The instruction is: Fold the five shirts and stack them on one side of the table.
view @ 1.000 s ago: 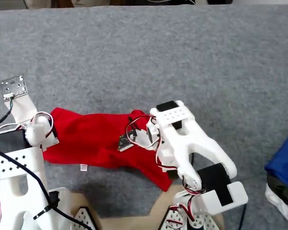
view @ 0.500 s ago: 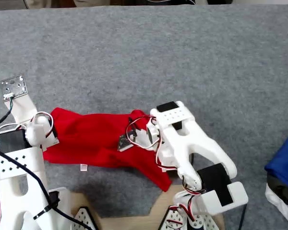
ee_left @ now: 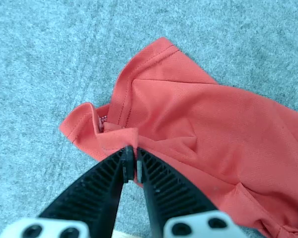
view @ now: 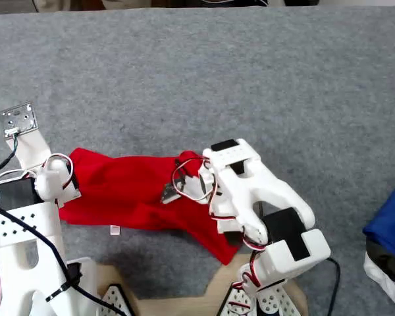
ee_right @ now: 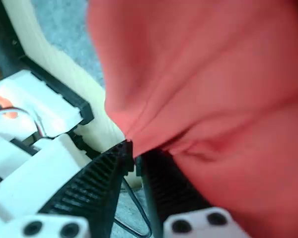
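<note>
Red shirt (view: 128,191) — lies crumpled in a long band at about 8 o'clock on the grey desk (view: 263,79). It runs from the left arm across to the right arm, with one tail trailing toward 6 o'clock. Not folded yet.

Left pincer (ee_left: 130,161): jaws nipped together on a stitched hem at the shirt's 9 o'clock end, with the cloth flat on the desk beside it. Right pincer (ee_right: 133,154): clamped on a pinch of cloth at the shirt's other end. The fabric bunches at it in soft folds, still lying on the desk by the look of it.

Handling, as judged: thin knit, light, wholly limp — it sags wherever unsupported and will bunch rather than slide flat. Best bite is on hems and seams, where the doubled cloth gives the ribbed jaws something to hold. Holds set wide apart should keep it taut.

Folded pile (view: 388,247), blue on top, sits at 4 o'clock at the desk's edge, well apart from the shirt.
</note>
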`<state>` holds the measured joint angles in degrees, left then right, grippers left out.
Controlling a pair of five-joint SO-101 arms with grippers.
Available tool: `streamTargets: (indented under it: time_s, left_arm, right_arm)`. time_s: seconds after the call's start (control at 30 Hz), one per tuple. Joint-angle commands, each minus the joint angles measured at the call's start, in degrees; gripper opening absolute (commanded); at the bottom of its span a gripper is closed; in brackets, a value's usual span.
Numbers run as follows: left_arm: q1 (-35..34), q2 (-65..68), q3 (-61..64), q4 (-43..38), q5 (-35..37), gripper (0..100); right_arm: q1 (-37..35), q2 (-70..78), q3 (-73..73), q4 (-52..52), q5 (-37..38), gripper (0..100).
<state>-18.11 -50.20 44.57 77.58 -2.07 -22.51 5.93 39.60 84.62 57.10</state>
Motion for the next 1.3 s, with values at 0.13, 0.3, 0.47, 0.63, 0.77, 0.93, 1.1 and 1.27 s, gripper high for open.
streamTargets:
  time_s: [0.13, 0.3, 0.47, 0.63, 0.77, 0.93, 1.1, 1.27]
  left_arm:
    - [-0.53, -0.75, -0.62, -0.97, 0.00, 2]
    - [-0.62, -0.75, -3.78, -0.88, 0.18, 2]
    - [-0.53, -0.31, -14.42, -0.70, 0.62, 2]
    - [-0.09, -0.22, -24.53, -0.53, 0.62, 2]
    - [-0.09, -0.22, -29.89, -0.79, 0.44, 2]
    - [-0.09, -0.66, -35.52, -0.35, 0.26, 2]
    - [-0.09, -0.04, -49.49, 9.93, 0.26, 2]
    - [4.57, -0.13, -59.87, 16.09, 0.44, 2]
  right_arm:
    - [4.00, -0.48, -6.20, 0.09, -1.41, 0.5]
    - [6.99, -6.81, -14.46, 5.10, -1.41, 0.5]
    - [6.81, -18.33, -27.47, 12.75, -1.41, 0.5]
    - [8.04, -28.44, -40.48, 14.15, -4.84, 0.5]
    - [10.24, -34.24, -49.01, 12.66, -11.08, 0.5]
    - [14.73, -39.87, -59.38, 9.23, -17.67, 0.5]
    - [20.26, -42.59, -70.81, 7.21, -24.18, 0.5]
    - [26.07, -42.77, -84.26, 6.86, -26.02, 0.5]
